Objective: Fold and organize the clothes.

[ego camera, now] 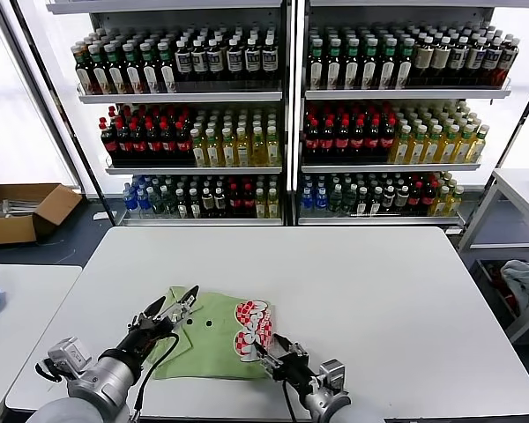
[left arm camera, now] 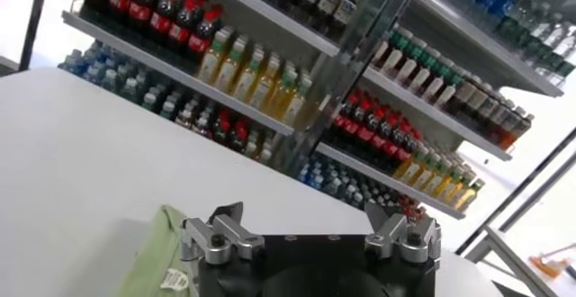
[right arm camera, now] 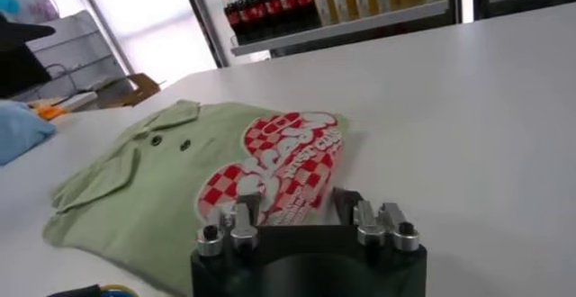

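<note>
polo shirt (ego camera: 213, 335) flat between claws | left claw (ego camera: 178, 304) spread | right claw (ego camera: 266, 349) half-spread, empty

The left claw (ego camera: 178, 301) has black fingers with pale metal at their base, mounted on a black wrist that widens into a silver-grey arm segment; a thin black cable loops beside it; seen from its own wrist camera, its body is a glossy black block carrying two silver finger brackets, each fixed with dark screws. The right claw (ego camera: 266, 351) is built alike (black fingers, black housing, silver-grey link behind).
</note>
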Controlling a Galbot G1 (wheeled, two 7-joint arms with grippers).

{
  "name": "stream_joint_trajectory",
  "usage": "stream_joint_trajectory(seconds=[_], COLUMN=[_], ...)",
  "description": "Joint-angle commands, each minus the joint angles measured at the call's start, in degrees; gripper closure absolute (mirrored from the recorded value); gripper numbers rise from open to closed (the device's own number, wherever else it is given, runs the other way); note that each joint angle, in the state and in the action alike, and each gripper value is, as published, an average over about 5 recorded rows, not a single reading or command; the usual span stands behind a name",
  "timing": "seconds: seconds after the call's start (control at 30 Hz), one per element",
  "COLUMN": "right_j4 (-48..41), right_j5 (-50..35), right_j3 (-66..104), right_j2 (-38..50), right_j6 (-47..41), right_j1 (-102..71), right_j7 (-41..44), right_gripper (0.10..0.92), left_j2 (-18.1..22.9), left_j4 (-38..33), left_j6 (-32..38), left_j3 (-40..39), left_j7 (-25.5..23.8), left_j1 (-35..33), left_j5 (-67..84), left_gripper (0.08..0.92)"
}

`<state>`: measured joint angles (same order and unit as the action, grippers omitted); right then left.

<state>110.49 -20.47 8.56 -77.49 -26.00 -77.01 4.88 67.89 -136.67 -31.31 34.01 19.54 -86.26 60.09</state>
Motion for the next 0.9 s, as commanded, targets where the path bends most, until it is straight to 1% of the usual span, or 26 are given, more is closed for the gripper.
stream_joint_trajectory(seconds=[0.03,0.33,0.47,0.53,0.63,0.73,0.9], right_j4=[-2.1,-0.7,1.1,2.6,4.3,4.7,4.8], right_j5=[0.9,1.1,1.6,1.7,2.7,4.4,3.8], right_j3=[-3.4,-1.6,0.4,2.3,5.6,9.2,16.7], right_j2=[-0.3,0.3,1.9,3.9,7.9,12.2,15.8], right_j6=[-0.7,0.7,0.8,0.8,1.2,2.7,5.2], right_j1=[2.0,1.8,1.3,0.6,-1.0,-3.1,-7.2], right_j7=[0.0,1.7,3.0,4.1,5.4,6.1,6.7], right_gripper=[0.535,0.795,0.890,0.909,0.910,0.910,0.910], left_j2=[2.8,3.4,4.2,4.4,4.3,4.1,4.6], left_j4=[-0.9,-0.7,-0.7,-0.7,-0.7,-0.5,-0.1], left_j6=[-0.2,-0.4,-0.6,-0.6,-0.7,-0.8,-0.9], left_j3=[0.5,0.9,1.1,1.6,2.6,3.3,2.4], left_j7=[0.0,0.6,1.0,1.1,1.0,1.0,1.7], left_j1=[-2.3,-2.7,-3.1,-3.3,-3.3,-3.3,-2.9], left_j5=[-2.5,-2.6,-2.8,-2.7,-2.5,-2.3,-2.5], left_gripper=[0.177,0.177,0.177,0.177,0.177,0.177,0.177])
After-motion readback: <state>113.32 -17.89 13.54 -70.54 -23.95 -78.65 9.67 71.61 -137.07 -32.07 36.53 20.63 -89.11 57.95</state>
